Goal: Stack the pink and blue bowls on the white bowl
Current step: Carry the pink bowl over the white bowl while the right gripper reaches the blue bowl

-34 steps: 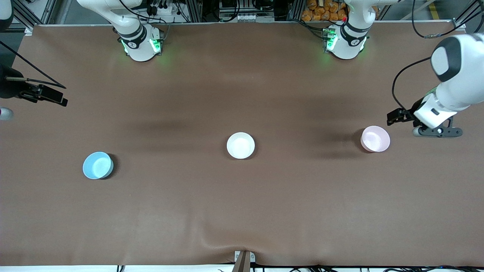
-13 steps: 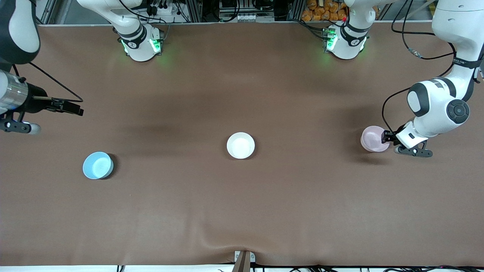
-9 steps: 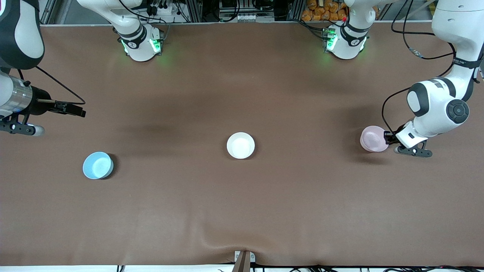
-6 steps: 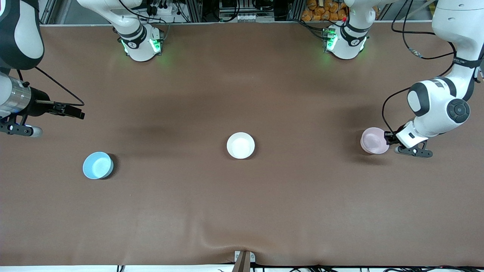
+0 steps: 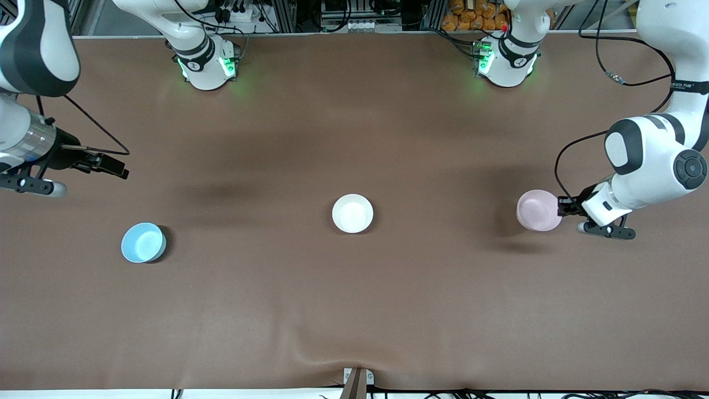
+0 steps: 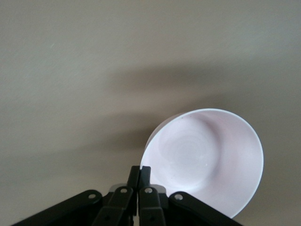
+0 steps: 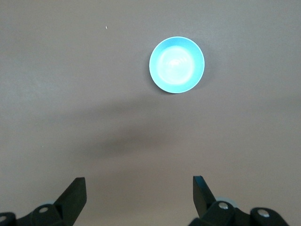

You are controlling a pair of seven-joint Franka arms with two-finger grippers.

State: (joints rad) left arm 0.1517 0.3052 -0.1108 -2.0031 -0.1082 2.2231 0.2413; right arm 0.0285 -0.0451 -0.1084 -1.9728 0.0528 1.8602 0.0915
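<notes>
While lifted, pink bowl (image 5: 538, 210) rim pinched in left claw (image 5: 561, 208), right claw (image 5: 113, 167) spread wide

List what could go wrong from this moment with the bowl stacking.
The left gripper pinches only one edge of the pink bowl's rim, so the bowl might tilt or slip while carried over the table to the white bowl. The right gripper hangs open, not yet over the blue bowl; if both arms head for the white bowl together, they could meet.

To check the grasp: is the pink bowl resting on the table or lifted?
Lifted: the pink bowl hangs from the left gripper, its shadow offset.
</notes>
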